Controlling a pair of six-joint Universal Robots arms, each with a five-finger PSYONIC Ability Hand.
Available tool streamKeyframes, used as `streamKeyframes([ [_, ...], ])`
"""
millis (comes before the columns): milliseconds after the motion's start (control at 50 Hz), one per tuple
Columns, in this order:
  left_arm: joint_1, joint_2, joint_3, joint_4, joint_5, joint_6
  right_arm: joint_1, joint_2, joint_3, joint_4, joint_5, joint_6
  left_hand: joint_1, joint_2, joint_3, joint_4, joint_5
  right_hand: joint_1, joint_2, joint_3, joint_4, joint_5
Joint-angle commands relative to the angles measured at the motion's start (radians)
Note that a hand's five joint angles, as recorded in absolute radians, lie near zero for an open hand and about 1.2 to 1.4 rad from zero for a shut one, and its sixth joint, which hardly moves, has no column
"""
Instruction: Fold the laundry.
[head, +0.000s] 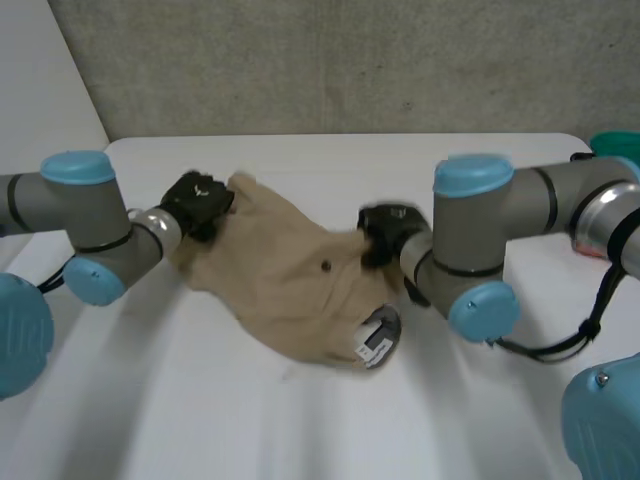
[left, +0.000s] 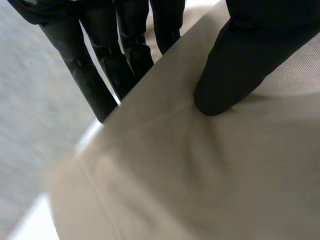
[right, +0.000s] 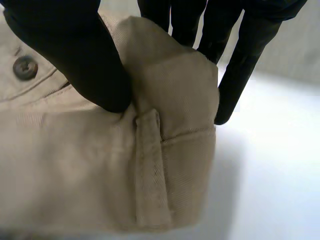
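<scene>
Beige garment (head: 290, 275) lies crumpled mid-table (head: 200, 400). Left hand (head: 197, 200) pinches one edge between thumb and fingers. Right hand (head: 385, 232) is clamped on the waistband beside a belt loop. Risk: the left pinch appears shallow — tensioning could pull the cloth free.

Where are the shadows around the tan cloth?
Right wrist view: the tan cloth casts a soft grey shadow on the white table beside its folded edge, near the right hand. Head view: a faint shadow along the cloth's near edge. Left wrist view: the cloth is dimmer right under the left hand.
</scene>
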Motion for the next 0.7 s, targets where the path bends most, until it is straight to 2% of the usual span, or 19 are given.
streamKeyframes([
  [20, -0.107, 0.114, 0.113, 0.419, -0.235, -0.073, -0.004, -0.186, -0.069, -0.464, 0.068, -0.327, 0.249, 0.203, 0.211, 0.202, 0.253, 0.342, 0.227, 0.219, 0.207, 0.278],
  [80, -0.117, 0.209, 0.093, 0.579, -0.301, -0.161, -0.006, -0.241, -0.072, -0.68, 0.072, -0.46, 0.249, 0.203, 0.211, 0.202, 0.253, 0.342, 0.227, 0.219, 0.207, 0.278],
  [120, -0.115, 0.286, 0.06, 0.699, -0.338, -0.235, -0.006, -0.261, -0.072, -0.747, 0.065, -0.474, 0.249, 0.203, 0.211, 0.202, 0.253, 0.342, 0.227, 0.219, 0.207, 0.278],
  [220, -0.126, 0.384, -0.055, 0.724, -0.381, -0.265, -0.008, -0.295, -0.06, -0.775, 0.009, -0.479, 0.249, 0.203, 0.211, 0.202, 0.253, 0.342, 0.227, 0.219, 0.207, 0.278],
  [300, -0.164, 0.444, -0.224, 0.678, -0.386, -0.264, -0.009, -0.326, 0.035, -0.757, -0.082, -0.483, 0.249, 0.203, 0.211, 0.202, 0.253, 0.342, 0.227, 0.219, 0.207, 0.278],
  [380, -0.198, 0.539, -0.449, 0.615, -0.386, -0.261, -0.011, -0.346, 0.168, -0.718, -0.116, -0.49, 0.249, 0.203, 0.211, 0.202, 0.253, 0.342, 0.227, 0.219, 0.207, 0.278],
  [460, -0.212, 0.622, -0.721, 0.537, -0.389, -0.259, -0.012, -0.347, 0.315, -0.662, -0.122, -0.488, 0.249, 0.203, 0.211, 0.202, 0.253, 0.342, 0.227, 0.219, 0.207, 0.278],
  [580, -0.25, 0.651, -0.94, 0.385, -0.406, -0.259, -0.008, -0.308, 0.489, -0.586, -0.129, -0.502, 0.249, 0.203, 0.211, 0.202, 0.253, 0.342, 0.227, 0.219, 0.207, 0.278],
  [700, -0.284, 0.743, -1.059, 0.197, -0.513, -0.262, -0.009, -0.269, 0.61, -0.471, -0.129, -0.606, 0.249, 0.203, 0.211, 0.202, 0.253, 0.342, 0.227, 0.219, 0.207, 0.278],
])
